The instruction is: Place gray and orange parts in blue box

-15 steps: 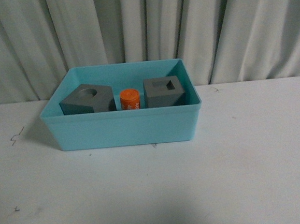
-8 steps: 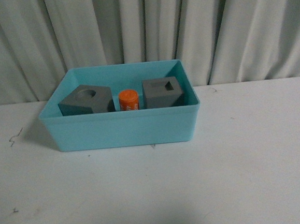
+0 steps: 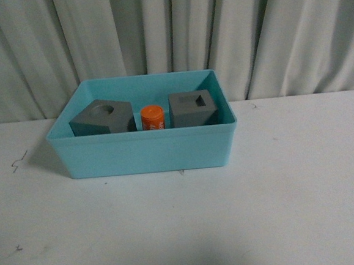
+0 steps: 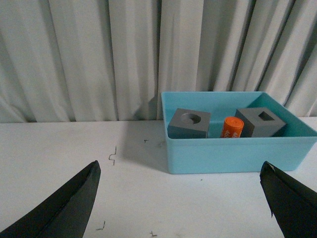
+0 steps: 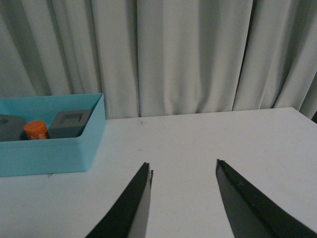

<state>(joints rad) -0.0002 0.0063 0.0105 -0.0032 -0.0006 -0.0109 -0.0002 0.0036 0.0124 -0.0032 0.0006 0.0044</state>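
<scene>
The blue box [image 3: 143,152] stands on the white table in front of the curtain. Inside it sit a gray cube with a round recess [image 3: 102,117], an orange cylinder [image 3: 153,117] and a gray cube with a rectangular recess [image 3: 193,108], side by side. The left wrist view shows the box [image 4: 233,153], both cubes [image 4: 189,123] [image 4: 260,122] and the cylinder [image 4: 232,127] ahead of my left gripper [image 4: 181,166], which is open and empty over the table. My right gripper [image 5: 183,166] is open and empty, well away from the box [image 5: 49,151]. Neither arm shows in the front view.
A white table [image 3: 292,191] spreads around the box, with small dark marks [image 3: 18,162] on it. A pleated pale curtain [image 3: 169,29] hangs close behind the box.
</scene>
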